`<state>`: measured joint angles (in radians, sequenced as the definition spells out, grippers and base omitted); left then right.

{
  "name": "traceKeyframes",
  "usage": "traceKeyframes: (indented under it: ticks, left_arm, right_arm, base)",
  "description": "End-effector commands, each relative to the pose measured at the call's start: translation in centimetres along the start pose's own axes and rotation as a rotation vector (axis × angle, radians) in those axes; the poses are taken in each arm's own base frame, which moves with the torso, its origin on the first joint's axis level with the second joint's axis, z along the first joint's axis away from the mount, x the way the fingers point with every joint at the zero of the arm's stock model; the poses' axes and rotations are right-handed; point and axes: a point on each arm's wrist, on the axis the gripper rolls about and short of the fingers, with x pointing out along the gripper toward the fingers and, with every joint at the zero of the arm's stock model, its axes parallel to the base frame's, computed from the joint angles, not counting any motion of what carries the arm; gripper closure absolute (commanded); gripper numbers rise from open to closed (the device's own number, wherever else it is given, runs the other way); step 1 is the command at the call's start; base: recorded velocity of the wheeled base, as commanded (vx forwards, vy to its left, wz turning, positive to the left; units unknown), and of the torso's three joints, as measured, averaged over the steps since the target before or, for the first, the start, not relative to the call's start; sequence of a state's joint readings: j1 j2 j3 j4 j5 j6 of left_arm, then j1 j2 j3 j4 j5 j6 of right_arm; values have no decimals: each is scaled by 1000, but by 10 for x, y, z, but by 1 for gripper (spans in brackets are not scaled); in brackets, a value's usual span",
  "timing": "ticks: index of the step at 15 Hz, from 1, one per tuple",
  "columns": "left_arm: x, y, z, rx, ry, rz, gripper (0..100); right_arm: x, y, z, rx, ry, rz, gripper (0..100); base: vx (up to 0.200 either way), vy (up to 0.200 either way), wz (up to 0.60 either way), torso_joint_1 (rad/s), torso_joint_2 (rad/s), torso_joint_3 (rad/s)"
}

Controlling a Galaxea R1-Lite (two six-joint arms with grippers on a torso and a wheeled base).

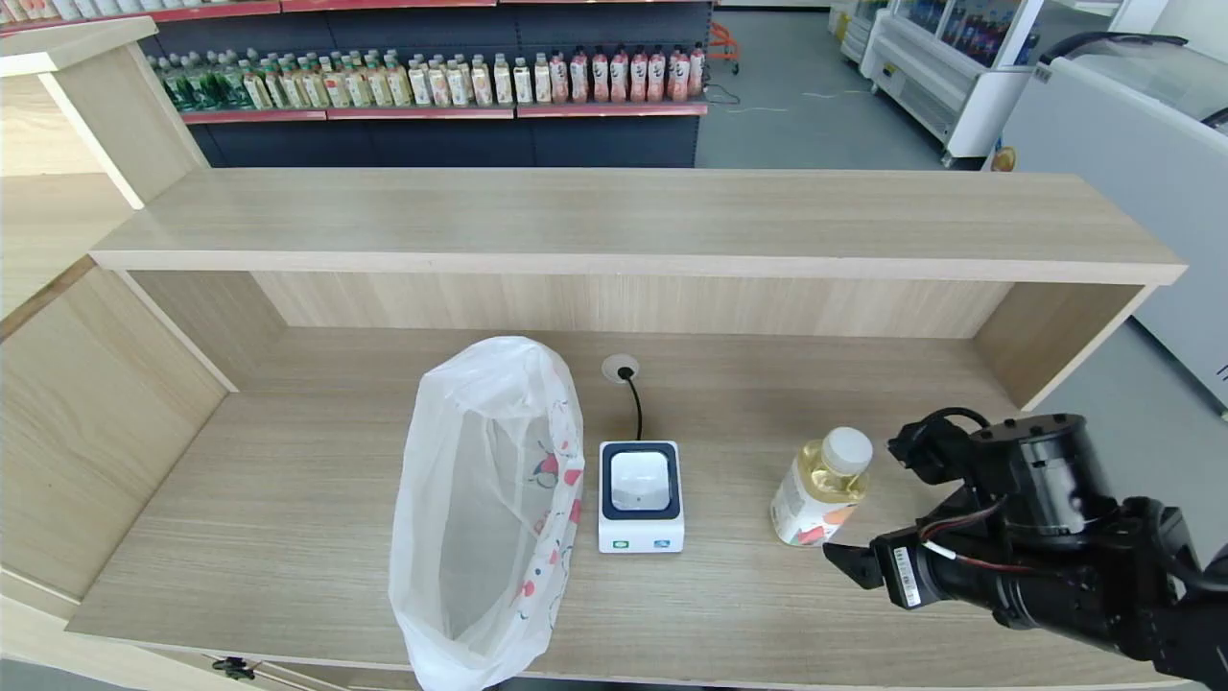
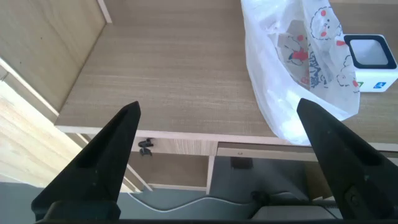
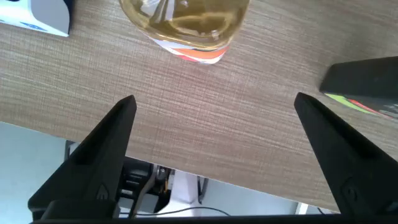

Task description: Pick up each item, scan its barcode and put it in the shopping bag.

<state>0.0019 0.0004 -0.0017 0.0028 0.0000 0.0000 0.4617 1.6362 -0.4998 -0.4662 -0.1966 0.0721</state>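
Counter point(image 1: 288, 499): pale wood, recessed under a raised shelf, and all task items stand on it.

Shopping bag point(image 1: 484, 509): thin translucent film with a printed pattern, left of centre, mouth gaping open. Judged limp and very light. It will likely buckle if an item is pushed against its rim, so lower items in from above.

Scanner point(image 1: 641, 494): white box with a dark-framed window facing up, just beside the bag on its right, cable running to the back.

Bottle point(image 1: 821, 488): upright, well right of the scanner, clear plastic filled nearly to the shoulder with yellow liquid, white cap, printed label on the lower body. Judged moderately heavy for its size, smooth-walled, slightly squeezable, not fragile. Best hold is across the labelled body at mid-height. The cap is too narrow and high.

Dark flat object point(image 3: 367, 84) near the bottle: cannot identify.

Right gripper point(image 3: 214, 106): jaws spread wide, empty, low at the near edge of the counter, facing the bottle, not touching it.

Left gripper point(image 2: 219, 109): jaws spread, empty, off the counter's near edge by the bag.
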Motion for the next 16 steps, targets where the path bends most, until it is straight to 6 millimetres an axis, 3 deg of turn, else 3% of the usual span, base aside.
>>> traceKeyframes:
  ticks: [1, 6, 10, 16]
  left_arm:
    - [0, 0, 0, 0, 0, 1, 0]
    - [0, 0, 0, 0, 0, 1, 0]
    - [0, 0, 0, 0, -1, 0, 0]
    - [0, 0, 0, 0, 0, 0, 0]
  right_arm:
    - [27, 9, -13, -22, 53, 9, 0]
    - [67, 17, -14, 4, -97, -20, 0]
    - [80, 27, -21, 6, -176, 10, 0]
    - [99, 39, -10, 12, -327, 36, 0]
  base:
    - [0, 0, 0, 0, 0, 0]
    - [0, 0, 0, 0, 0, 0]
    - [0, 0, 0, 0, 0, 0]
    - [0, 0, 0, 0, 0, 0]
